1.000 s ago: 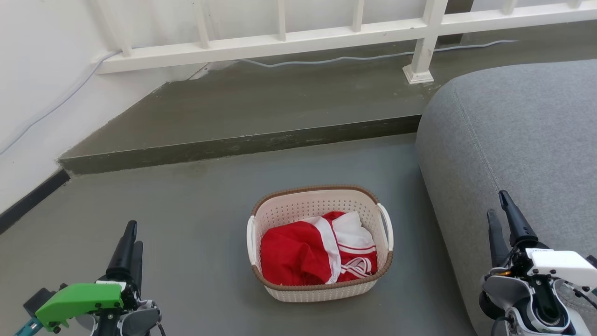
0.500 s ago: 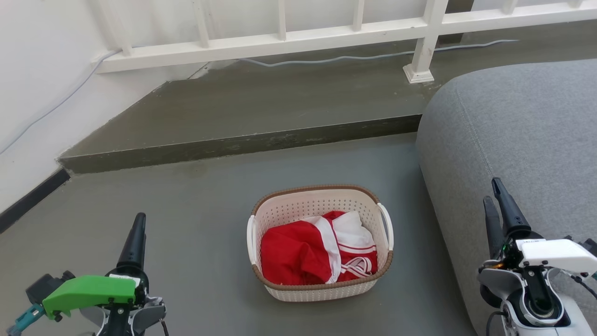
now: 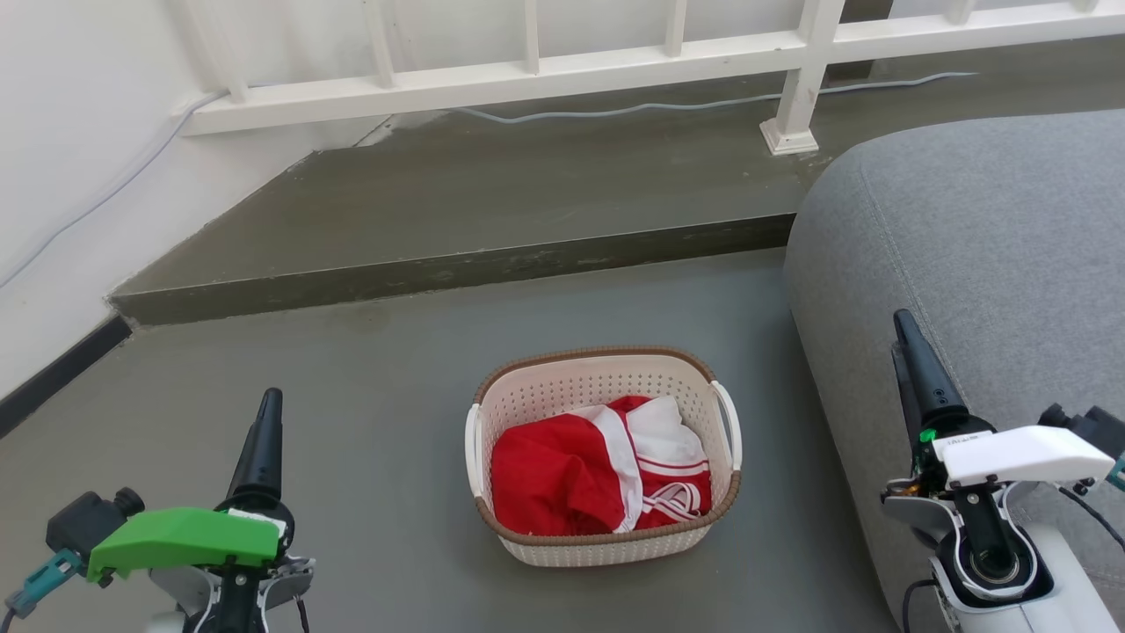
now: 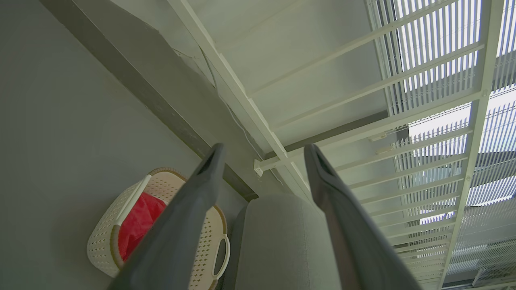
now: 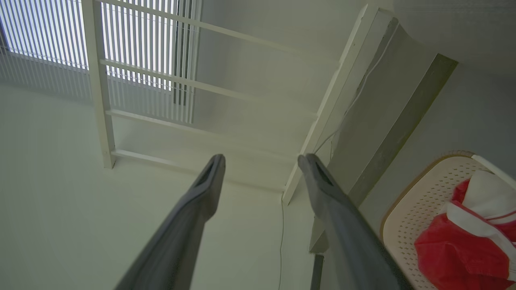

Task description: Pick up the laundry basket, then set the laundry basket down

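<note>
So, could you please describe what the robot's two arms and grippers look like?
The left gripper has a bright green cover and a teal connector; the right gripper has a white cover and a small green light. Both have long, dark, tapered jaws, pale grey wrists and thin black cables.

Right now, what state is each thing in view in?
laundry basket: upright on the floor, ungripped.
red and white garment: crumpled inside the laundry basket.
left end effector: open, empty, apart from the laundry basket.
right end effector: open, empty, apart from the laundry basket.
</note>
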You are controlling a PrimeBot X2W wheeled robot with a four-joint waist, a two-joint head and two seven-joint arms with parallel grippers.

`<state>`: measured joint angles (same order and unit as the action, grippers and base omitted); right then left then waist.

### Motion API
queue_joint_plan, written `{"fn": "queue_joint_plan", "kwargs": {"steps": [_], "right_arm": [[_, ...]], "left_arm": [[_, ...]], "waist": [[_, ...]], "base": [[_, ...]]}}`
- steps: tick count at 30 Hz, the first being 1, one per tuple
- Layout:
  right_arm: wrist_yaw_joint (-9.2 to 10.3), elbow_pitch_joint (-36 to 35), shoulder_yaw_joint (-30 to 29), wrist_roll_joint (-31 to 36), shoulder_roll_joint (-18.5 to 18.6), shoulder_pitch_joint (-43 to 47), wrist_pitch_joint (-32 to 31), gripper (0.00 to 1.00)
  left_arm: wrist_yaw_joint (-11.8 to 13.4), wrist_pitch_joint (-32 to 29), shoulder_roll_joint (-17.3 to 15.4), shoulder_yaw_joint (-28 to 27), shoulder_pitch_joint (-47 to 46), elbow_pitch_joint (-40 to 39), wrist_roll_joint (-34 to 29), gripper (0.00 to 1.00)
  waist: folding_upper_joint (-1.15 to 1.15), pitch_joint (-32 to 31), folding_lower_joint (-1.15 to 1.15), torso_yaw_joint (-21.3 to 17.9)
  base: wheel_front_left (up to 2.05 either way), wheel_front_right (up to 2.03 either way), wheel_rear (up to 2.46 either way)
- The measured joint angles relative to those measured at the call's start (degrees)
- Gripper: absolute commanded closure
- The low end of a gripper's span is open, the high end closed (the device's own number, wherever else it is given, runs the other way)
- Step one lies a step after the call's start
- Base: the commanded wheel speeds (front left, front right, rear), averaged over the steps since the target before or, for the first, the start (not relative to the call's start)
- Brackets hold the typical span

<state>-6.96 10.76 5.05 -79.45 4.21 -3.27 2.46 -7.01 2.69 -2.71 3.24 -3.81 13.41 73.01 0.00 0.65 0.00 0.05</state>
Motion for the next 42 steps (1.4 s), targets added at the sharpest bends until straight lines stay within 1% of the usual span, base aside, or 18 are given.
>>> {"fn": "queue_joint_plan", "kwargs": {"steps": [7,11,21,35,42], "right_arm": [[-0.01,-0.97,3.27,5.77,2.10,-1.26,1.56,0.00],[-0.01,-0.91,4.45,10.44,3.45,-1.41,2.34,0.00],[-0.02,-0.97,5.19,19.35,3.60,-2.54,4.14,0.00],[-0.08,-1.89,8.31,31.28,3.56,-3.57,6.61,0.00],[-0.08,-2.05,8.58,36.55,3.32,-3.60,7.77,0.00]], "left_arm": [[-0.01,1.22,-0.05,0.60,-0.08,-1.29,-7.62,0.00],[-0.01,2.05,-0.02,0.76,-0.09,-1.65,-11.29,0.00],[0.35,3.88,0.03,1.41,-0.36,-3.11,-21.03,0.00],[1.08,6.47,0.18,3.02,-0.86,-4.10,-31.92,0.00],[1.25,7.61,0.22,4.05,-0.88,-4.57,-36.53,0.00]], "waist": [[0.00,0.18,0.00,0.03],[0.00,0.27,0.00,0.03],[0.00,0.48,0.00,-0.09],[0.00,0.79,0.00,-0.20],[0.00,0.90,0.00,-0.21]], "base": [[0.00,0.00,0.00],[0.00,0.00,0.00],[0.00,0.00,0.00],[0.00,0.00,0.00],[0.00,0.00,0.00]]}}
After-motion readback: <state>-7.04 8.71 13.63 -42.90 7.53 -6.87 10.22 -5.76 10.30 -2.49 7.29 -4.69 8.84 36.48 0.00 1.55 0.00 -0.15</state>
